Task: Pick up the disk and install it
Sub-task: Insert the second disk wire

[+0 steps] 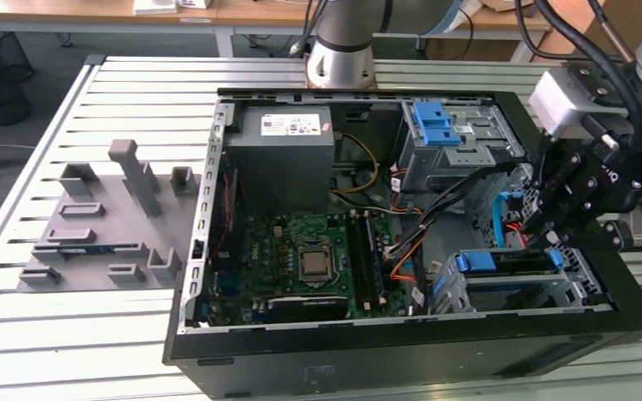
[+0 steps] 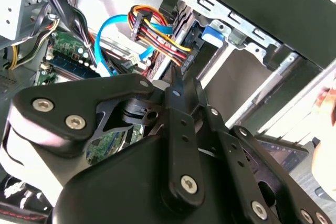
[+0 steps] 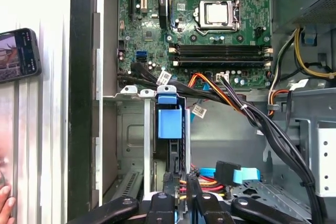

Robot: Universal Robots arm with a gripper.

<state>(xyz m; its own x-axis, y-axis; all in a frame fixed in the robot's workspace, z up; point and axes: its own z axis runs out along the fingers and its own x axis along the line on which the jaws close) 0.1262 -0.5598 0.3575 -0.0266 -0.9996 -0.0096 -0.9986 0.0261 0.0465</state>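
Blue rail tab marks the disk, and it's already sitting on edge in the metal drive cage at the lower corner of the open PC case, toward the exterior view's right. In the first wrist view the same disk stands in its slot with the motherboard beyond it. The gripper hangs just above the cage, right by the disk. Fingers look slightly open with nothing between them. A blue cable loops nearby
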